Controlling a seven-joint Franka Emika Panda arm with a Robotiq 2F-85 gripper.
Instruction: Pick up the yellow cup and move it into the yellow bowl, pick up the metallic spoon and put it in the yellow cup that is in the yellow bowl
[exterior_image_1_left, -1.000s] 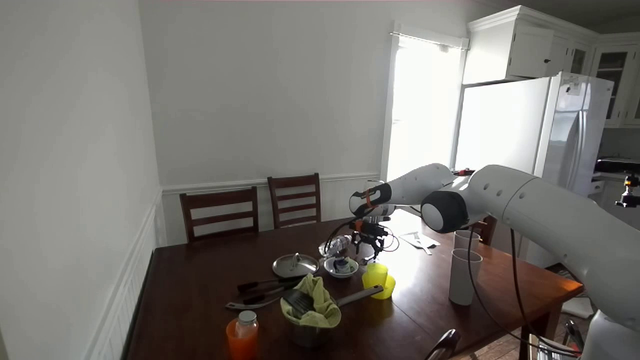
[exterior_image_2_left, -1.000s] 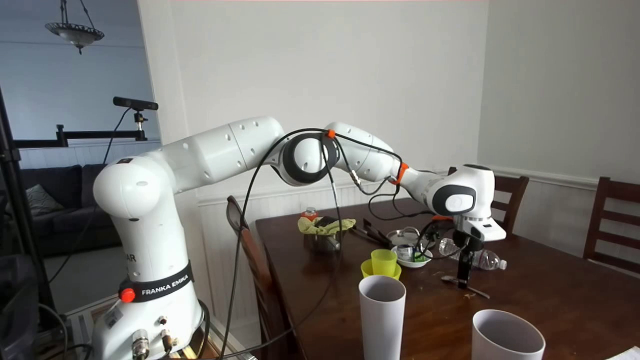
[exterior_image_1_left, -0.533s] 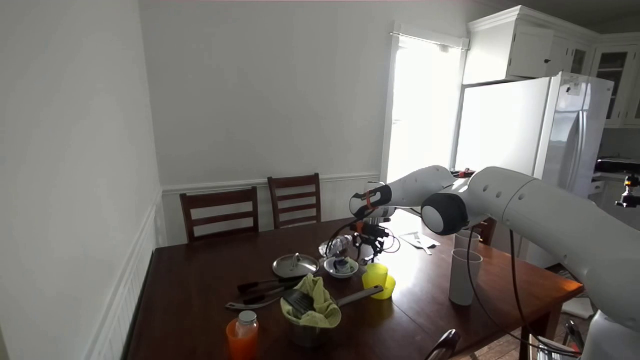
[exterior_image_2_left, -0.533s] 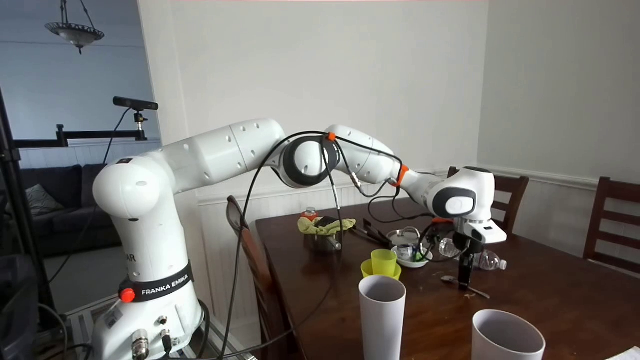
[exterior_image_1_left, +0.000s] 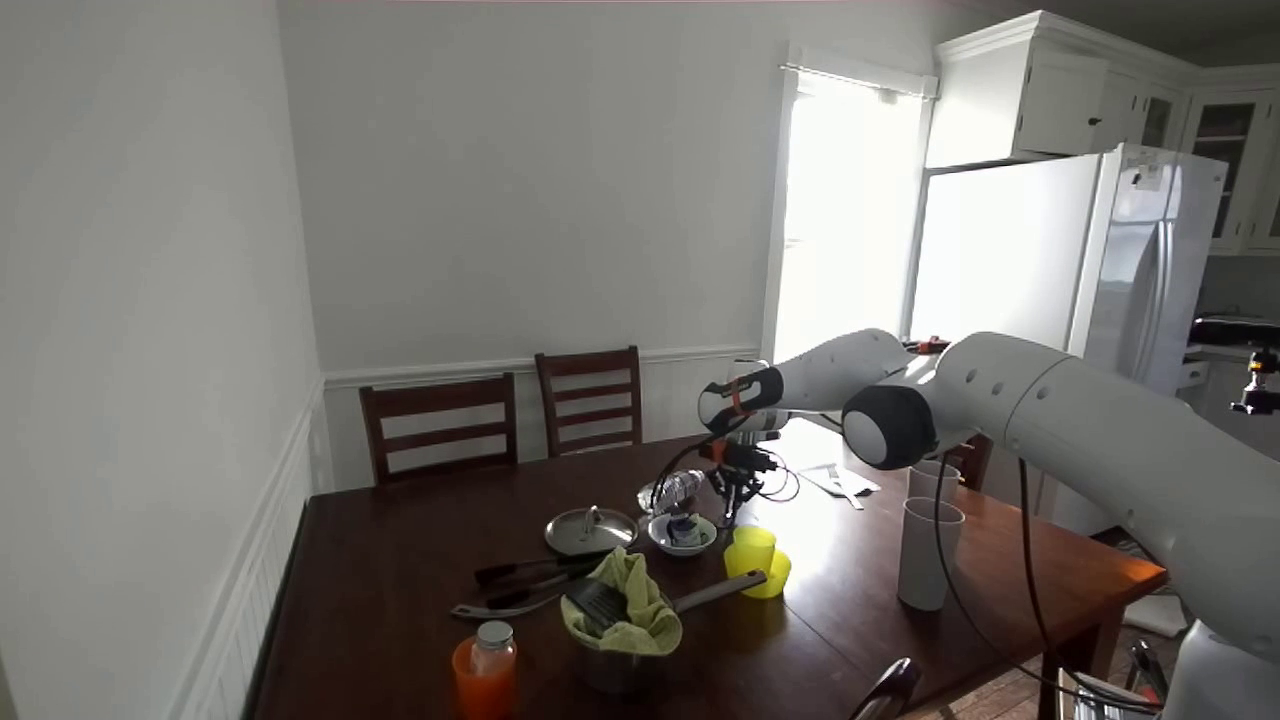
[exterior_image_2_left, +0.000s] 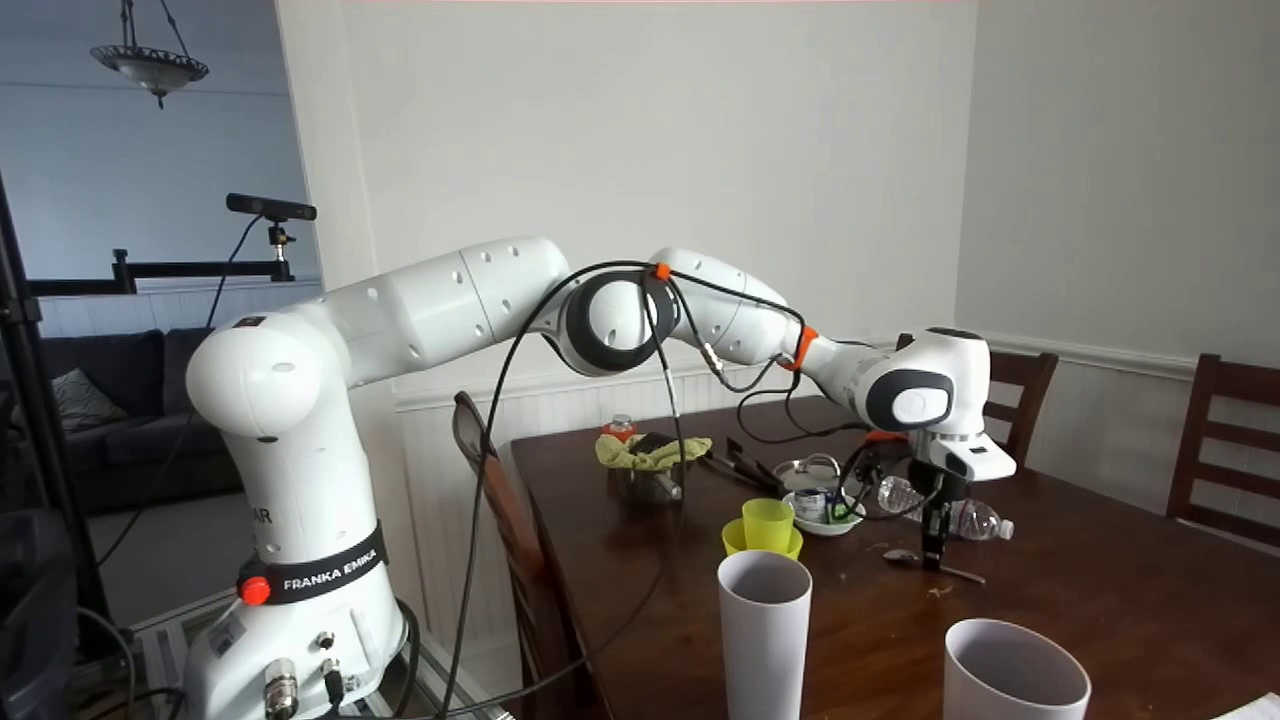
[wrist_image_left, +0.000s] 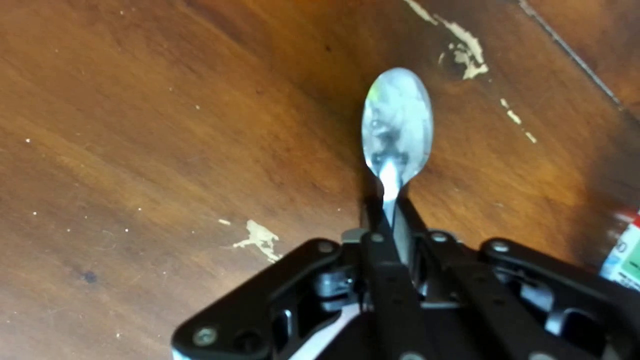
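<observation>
The black 2-fingered gripper was clamped on the shiny silver metal spoon. In the wrist view its 2 fingers pinched the spoon's neck from either side, and the oval head stuck out beyond the fingertips. In an exterior view 0.5 s earlier those fingers had stood apart; now they had come together into a narrow column over the dark brown wooden table.

In an exterior view the end of the spoon's handle had shifted a little to the right and up in the picture. Whether the spoon had left the tabletop could not be told.

The small yellow-green plastic cup stood inside the shallow bright yellow bowl in both exterior views, and the pair kept the same place as 0.5 s earlier. The spoon was apart from both.

The low white bowl stood near the cup, holding small items too blurred to name. The clear plastic bottle lay on its side near the gripper. The steel pot, lined with a pale green cloth, and the round silver lid had not moved, nor had the bright orange cup.
</observation>
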